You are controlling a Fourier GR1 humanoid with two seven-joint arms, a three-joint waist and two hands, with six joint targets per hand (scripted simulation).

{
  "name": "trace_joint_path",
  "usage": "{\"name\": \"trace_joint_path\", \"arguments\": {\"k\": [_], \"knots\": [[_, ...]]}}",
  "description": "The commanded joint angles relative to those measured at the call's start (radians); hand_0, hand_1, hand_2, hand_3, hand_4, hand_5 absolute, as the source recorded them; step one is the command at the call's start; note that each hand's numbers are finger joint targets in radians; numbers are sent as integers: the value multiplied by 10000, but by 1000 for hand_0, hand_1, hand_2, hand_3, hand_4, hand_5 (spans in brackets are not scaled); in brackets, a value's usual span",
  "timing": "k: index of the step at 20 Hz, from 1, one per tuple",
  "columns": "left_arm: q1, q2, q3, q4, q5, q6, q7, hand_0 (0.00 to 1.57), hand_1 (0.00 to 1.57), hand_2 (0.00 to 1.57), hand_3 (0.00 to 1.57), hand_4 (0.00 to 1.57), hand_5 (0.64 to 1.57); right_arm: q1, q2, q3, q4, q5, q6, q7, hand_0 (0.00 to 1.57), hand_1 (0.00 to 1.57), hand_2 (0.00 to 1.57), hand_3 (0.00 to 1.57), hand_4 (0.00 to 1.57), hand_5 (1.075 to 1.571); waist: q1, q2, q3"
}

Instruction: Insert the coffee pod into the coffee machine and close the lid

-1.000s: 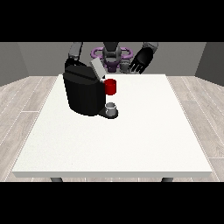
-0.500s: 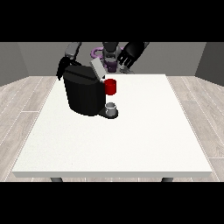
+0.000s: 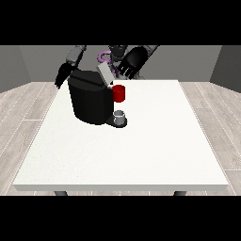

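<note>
The black coffee machine (image 3: 90,101) stands on the white table (image 3: 141,155) at the back left. Its grey lid (image 3: 105,74) is tilted up and open. A red thing at the machine (image 3: 119,93) sits at its front right. Below that, a small grey thing (image 3: 120,116) stands on the machine's base; I cannot tell it for the pod. The hand at the view's right (image 3: 131,63) hangs just right of the raised lid, with its fingers relaxed and pointing down. The hand at the view's left (image 3: 62,75) is behind the machine's left top corner.
The robot's torso, with a purple part (image 3: 104,57), is behind the table's far edge. The machine stands between the two hands. Wooden floor surrounds the table.
The hand at the view's right has moved left and down, from beside the robot's body to next to the lid. The hand at the view's left has shifted slightly by the machine's top corner.
</note>
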State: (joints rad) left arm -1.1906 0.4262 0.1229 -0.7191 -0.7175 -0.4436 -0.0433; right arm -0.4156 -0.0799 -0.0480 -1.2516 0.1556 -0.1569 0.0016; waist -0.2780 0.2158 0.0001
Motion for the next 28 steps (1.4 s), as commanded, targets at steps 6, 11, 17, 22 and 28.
{"name": "trace_joint_path", "arguments": {"k": [6, 11, 17, 22, 28], "knots": [[-745, -85, -148, 33, -90, -352, -4, 1188, 1188, 1258, 1219, 461, 1571, -430, 55, -424, 632, -14, -467, -654, 0, 0, 0, 0, 0, 1571, 329, 743, 7], [-425, -313, 0, 449, -138, 192, 28, 1260, 1260, 1292, 1229, 433, 1571, -389, 82, -153, 152, 90, -360, -175, 0, 0, 0, 0, 131, 1571, -1, 650, 3], [-167, -331, -167, 499, -183, -15, -481, 1187, 1187, 1230, 1196, 441, 1571, -444, -74, -411, 184, -151, -242, -20, 0, 0, 0, 0, 100, 1571, 167, 442, 1], [-998, 440, 249, 824, -205, 112, -463, 1166, 1166, 1233, 1193, 421, 1571, -546, 62, 3, -158, 105, -234, 67, 0, 0, 0, 0, 0, 1571, -487, 1101, 0], [-679, 525, 295, 925, -296, 358, -607, 1225, 1225, 1261, 1206, 376, 1571, -236, -16, 108, -313, -27, 138, -7, 0, 0, 0, 0, 0, 1571, -568, 887, 0]]}}
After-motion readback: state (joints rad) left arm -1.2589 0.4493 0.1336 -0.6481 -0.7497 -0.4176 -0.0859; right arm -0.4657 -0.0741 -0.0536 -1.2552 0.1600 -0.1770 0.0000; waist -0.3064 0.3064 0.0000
